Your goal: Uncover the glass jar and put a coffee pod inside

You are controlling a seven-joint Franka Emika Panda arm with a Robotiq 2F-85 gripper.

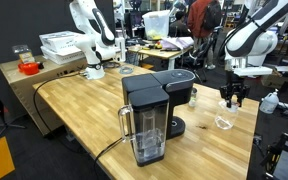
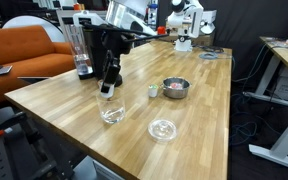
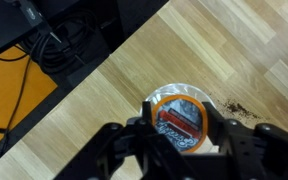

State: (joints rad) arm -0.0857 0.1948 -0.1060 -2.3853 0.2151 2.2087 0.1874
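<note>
We see the end effector (image 2: 106, 90) grasping a coffee pod (image 3: 179, 118) just above the uncovered glass jar (image 2: 112, 114) on the desk (image 2: 199, 100).

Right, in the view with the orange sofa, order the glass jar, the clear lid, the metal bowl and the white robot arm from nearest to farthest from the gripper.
1. Glass jar: directly below the gripper, which holds a coffee pod.
2. Clear lid, toward the near edge, and metal bowl, mid-table: too close to call.
3. White robot arm: at the table's far end.
</note>
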